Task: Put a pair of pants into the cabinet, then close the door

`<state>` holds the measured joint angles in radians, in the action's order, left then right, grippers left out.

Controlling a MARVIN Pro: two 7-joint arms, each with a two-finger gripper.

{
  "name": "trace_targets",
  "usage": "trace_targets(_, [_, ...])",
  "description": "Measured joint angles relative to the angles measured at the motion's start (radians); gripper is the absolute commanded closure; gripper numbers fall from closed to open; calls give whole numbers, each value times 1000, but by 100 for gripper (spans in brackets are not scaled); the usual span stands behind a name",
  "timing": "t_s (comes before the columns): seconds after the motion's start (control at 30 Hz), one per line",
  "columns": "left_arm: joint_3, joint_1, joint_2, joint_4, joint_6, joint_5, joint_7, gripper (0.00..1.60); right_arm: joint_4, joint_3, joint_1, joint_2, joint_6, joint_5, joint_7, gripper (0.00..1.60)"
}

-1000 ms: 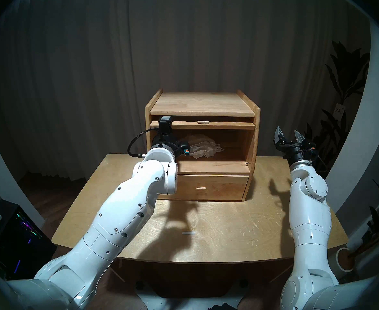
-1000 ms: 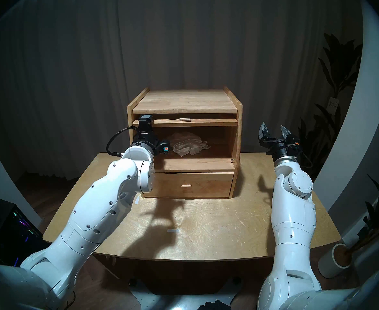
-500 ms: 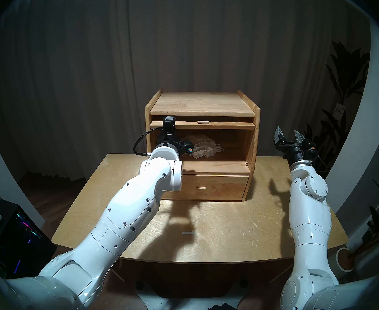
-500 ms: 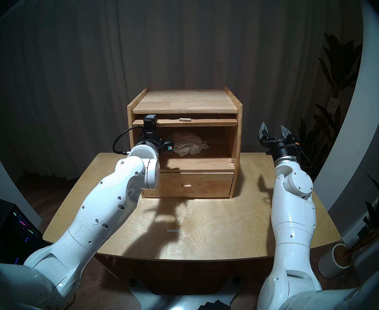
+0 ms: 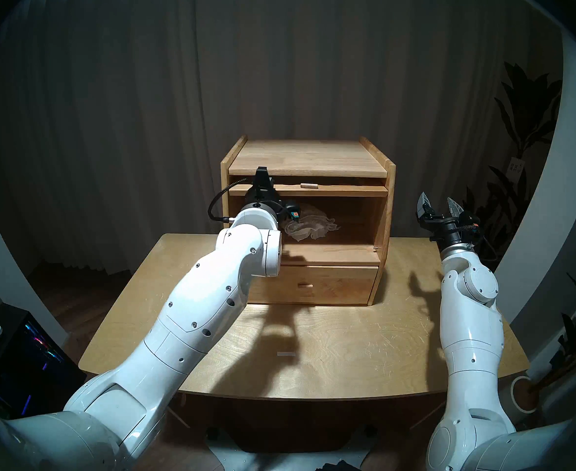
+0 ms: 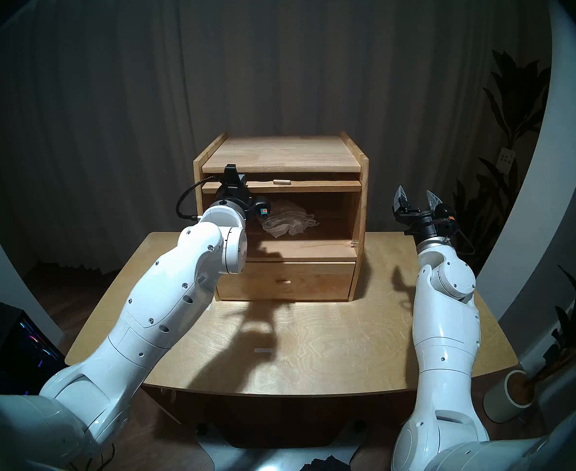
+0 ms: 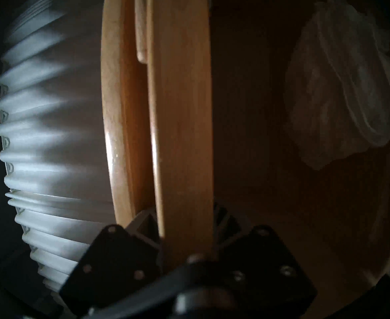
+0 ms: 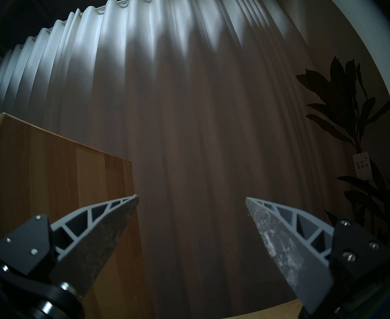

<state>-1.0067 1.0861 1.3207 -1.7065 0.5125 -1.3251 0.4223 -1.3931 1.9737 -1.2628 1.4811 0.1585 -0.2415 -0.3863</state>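
Observation:
The light-wood cabinet [image 5: 310,156] stands at the back of the table, its large compartment open. The white pair of pants [image 5: 310,227] lies bundled inside it, also seen in the left wrist view [image 7: 350,81]. The door [image 5: 330,190] lies flat, pushed into the slot under the top, with only its front edge and knob [image 5: 308,185] showing. My left gripper [image 5: 261,188] is at the left end of that edge. In the left wrist view [image 7: 186,219] its fingers [image 7: 143,221] are shut on the door [image 7: 184,104] from both faces. My right gripper [image 5: 439,205] is open and empty, raised to the right of the cabinet.
The shut drawer [image 5: 330,285] sits below the compartment. The wooden table [image 5: 347,341] carries a small tape strip [image 5: 286,354]. A plant [image 5: 524,120] stands at the right, a computer tower [image 5: 25,358] at the lower left, and a curtain hangs behind.
My left gripper has risen and moved right, from beside the compartment's lower left up to the door's front edge. The pants and the right arm have not moved.

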Motion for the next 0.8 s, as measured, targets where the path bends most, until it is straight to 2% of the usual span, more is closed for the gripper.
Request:
trace_targets(0.2, [-32, 36, -9, -73, -15, 64, 43, 160, 0, -1, 0, -1, 0, -1, 1, 0])
trace_targets(0.43, [-35, 62, -7, -119, 27, 65, 82, 160, 0, -2, 0, -2, 0, -2, 2, 0])
trace_targets(0.63, [-12, 78, 5, -142, 99, 15, 97, 160, 0, -3, 0, -3, 1, -2, 2, 0])
trace_targets(0.8, [24, 91, 27, -122, 179, -86, 61, 160, 0, -3, 0, -3, 1, -3, 3, 0])
